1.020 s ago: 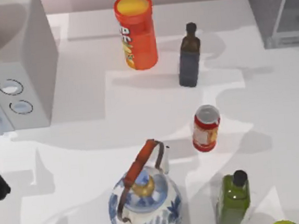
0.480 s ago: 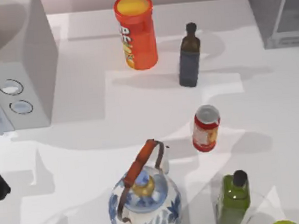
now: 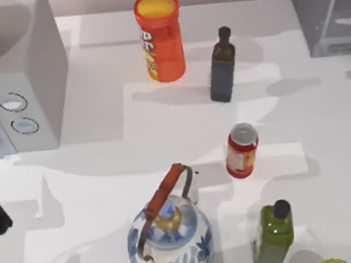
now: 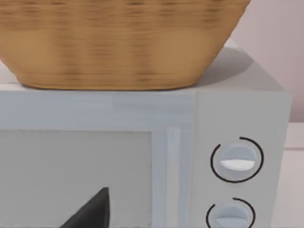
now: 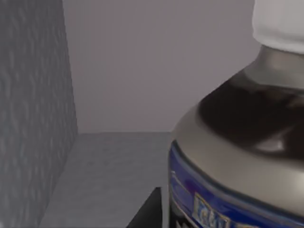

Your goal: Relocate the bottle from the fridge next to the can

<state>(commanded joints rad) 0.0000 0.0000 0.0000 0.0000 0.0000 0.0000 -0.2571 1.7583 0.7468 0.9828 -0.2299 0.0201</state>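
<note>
Right wrist view puts us inside the grey boxy fridge with the clear door panel [image 3: 328, 13], which stands at the far right corner of the white tabletop [image 3: 104, 162] in the top view. The stout round bottle with white cap and blue-and-white label band [image 5: 237, 156] stands upright on the fridge floor, close in front of our right end effector [image 5: 147, 211]; one dark finger tip shows near the label, and we cannot tell how far the fingers are spread or whether they touch the bottle. We judge the bottle rigid, smooth-walled and likely slick, moderately heavy if full, so a squeeze across the broad body at label height should hold better than the narrow shoulder or cap. Tipping against the fridge wall is the risk on the way out. The small red cylindrical can with silver top [image 3: 242, 151] stands in the open, well apart from the fridge, with bare tabletop beside it. Our left end effector [image 4: 90, 211] is parked facing the pale box with two round dials [image 4: 237, 161], under a woven basket [image 4: 118, 42]; its opening we cannot tell.
</note>
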